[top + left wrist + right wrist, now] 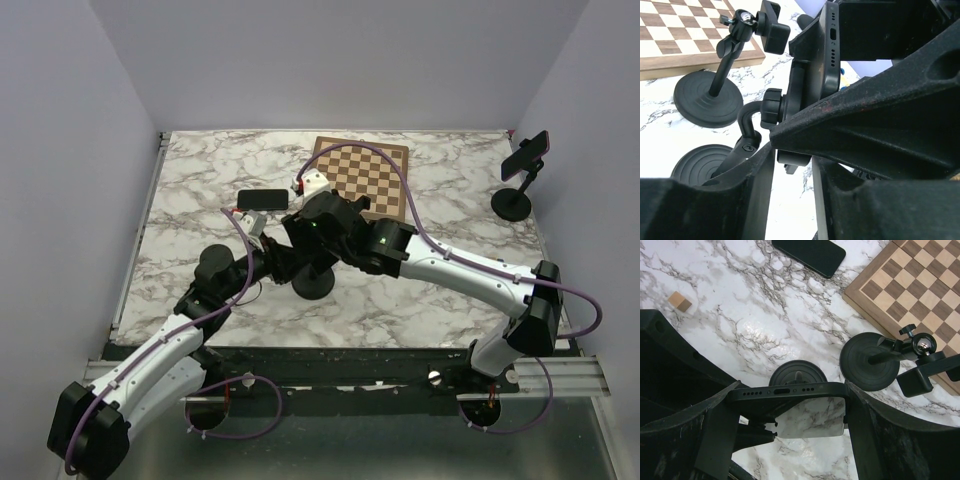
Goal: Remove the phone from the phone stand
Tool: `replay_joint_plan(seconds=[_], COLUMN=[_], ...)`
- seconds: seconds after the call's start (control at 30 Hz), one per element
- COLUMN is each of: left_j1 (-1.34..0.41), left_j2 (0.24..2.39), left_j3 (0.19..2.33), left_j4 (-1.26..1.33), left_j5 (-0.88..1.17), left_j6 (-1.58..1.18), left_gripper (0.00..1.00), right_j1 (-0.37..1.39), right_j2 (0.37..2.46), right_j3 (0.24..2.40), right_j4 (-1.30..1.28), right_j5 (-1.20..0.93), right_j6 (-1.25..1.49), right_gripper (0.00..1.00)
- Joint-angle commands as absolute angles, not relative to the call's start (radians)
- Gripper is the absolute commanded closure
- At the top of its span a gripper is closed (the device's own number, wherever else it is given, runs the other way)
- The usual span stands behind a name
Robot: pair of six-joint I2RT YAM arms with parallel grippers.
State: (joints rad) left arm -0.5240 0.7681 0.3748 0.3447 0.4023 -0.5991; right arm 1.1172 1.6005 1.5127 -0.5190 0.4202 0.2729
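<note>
A black phone [790, 391] is pinched by its two long sides between my right gripper's [790, 396] fingers, port edge towards the camera. In the left wrist view the phone [827, 55] still rests against the cradle [800, 85] of the black phone stand [771, 107], above its round base [700, 167]. My left gripper [792, 167] is shut on the cradle's lower end. In the top view both grippers meet over the stand's base [313, 284], with the right one [318, 222] above the left one [285, 262]. The phone is hidden there.
A second, empty stand [870, 360] stands close beside the first, near the chessboard [920, 295]. Another phone [808, 254] lies flat on the marble, with a small wooden cube [680, 301] nearby. A third stand holding a phone [525, 165] is at the far right.
</note>
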Motion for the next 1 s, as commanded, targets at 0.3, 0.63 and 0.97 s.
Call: replay_joint_plan(seconds=[0.3, 0.63, 0.97], left_j1=[-0.528, -0.528, -0.526], left_j2=[0.760, 0.751, 0.661], left_j3=[0.370, 0.315, 0.253], left_j4=[0.410, 0.382, 0.338], left_j5=[0.394, 0.390, 0.310], left_j6=[-0.591, -0.627, -0.646], left_gripper=[1.00, 1.00, 1.00], right_j1=[1.120, 1.054, 0.920], right_j2=[1.553, 1.435, 1.391], right_j3=[1.438, 1.240, 1.167], right_j4=[-0.458, -0.253, -0.196], right_j5=[0.474, 0.445, 0.150], right_j6=[0.259, 0.112, 0.026], right_gripper=[0.99, 0.99, 0.99])
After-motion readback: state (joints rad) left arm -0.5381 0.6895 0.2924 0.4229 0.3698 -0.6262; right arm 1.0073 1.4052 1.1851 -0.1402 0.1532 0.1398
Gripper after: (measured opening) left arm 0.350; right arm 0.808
